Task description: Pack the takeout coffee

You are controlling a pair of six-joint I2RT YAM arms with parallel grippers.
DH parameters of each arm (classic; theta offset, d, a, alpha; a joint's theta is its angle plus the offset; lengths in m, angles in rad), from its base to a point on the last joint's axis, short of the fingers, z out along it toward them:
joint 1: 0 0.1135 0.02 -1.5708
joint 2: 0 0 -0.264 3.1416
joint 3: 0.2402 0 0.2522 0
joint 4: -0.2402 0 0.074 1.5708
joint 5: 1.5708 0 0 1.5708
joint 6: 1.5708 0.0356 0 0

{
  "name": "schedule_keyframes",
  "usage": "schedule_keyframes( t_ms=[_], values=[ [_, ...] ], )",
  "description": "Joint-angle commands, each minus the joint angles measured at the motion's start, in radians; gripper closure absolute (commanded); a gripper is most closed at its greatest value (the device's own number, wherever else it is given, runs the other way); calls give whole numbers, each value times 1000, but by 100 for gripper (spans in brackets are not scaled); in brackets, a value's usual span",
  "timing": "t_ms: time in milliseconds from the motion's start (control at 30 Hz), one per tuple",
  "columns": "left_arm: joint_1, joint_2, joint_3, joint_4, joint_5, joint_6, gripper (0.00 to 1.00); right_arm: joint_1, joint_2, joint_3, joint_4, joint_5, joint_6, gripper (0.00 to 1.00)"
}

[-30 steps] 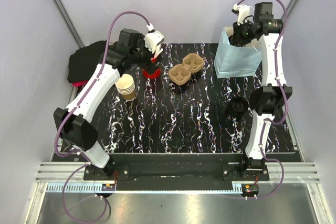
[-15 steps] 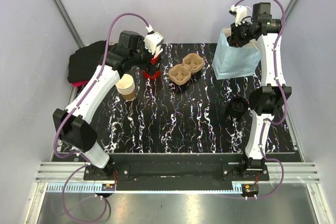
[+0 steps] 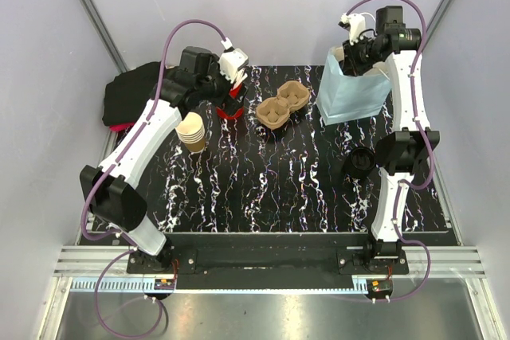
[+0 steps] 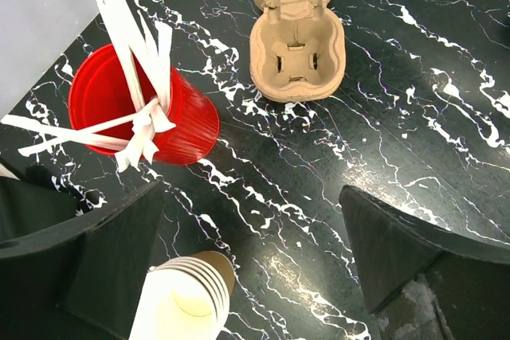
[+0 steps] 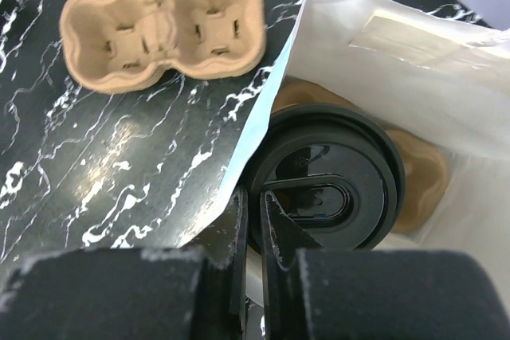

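A stack of tan kraft-paper cups point(image 3: 191, 131) with white insides stands upright on the black, white-veined desk point(image 3: 263, 197). It is close beside the left arm, near the red plastic cup point(image 3: 230, 109) and on the side closer to the arm bases. The left wrist view shows what the overhead does too: several rolled rims ringed one under another, so it is a nested stack, though I cannot count them. That view also shows the left claw point(image 4: 251, 197) released and spread wide, grasping nothing. The red cup holds a bundle of white plastic utensils point(image 4: 131, 77) that lean out over its rim.

One brown moulded-pulp carrier point(image 3: 281, 105) with two wells lies mid-desk at the far side.

The right claw point(image 5: 253, 205) is clenched on the top edge of one light-blue paper bag point(image 3: 351, 93), which is tilted at the far right. Only the right wrist view looks inside the bag. It shows a white lining and one black round lid point(image 5: 327, 189) with tan-brown material on either side, cup or carrier I cannot tell. The overhead alone shows a second black round thing point(image 3: 360, 162) on the desk by the right arm, and a black cloth point(image 3: 131, 97) at the far left.
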Motion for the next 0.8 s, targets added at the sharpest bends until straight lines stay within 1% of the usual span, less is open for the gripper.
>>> schedule_keyframes(
  t_ms=[0, 333, 767],
  values=[
    [5, -45, 0, 44, 31, -18, 1, 11, 11, 58, -84, -59, -64, 100],
    [5, -28, 8, 53, 52, -38, 1, 22, 2, 67, -207, -124, -171, 100],
    [5, -20, 17, 57, 63, -52, 1, 50, -27, 56, -385, -151, -303, 100]
  ],
)
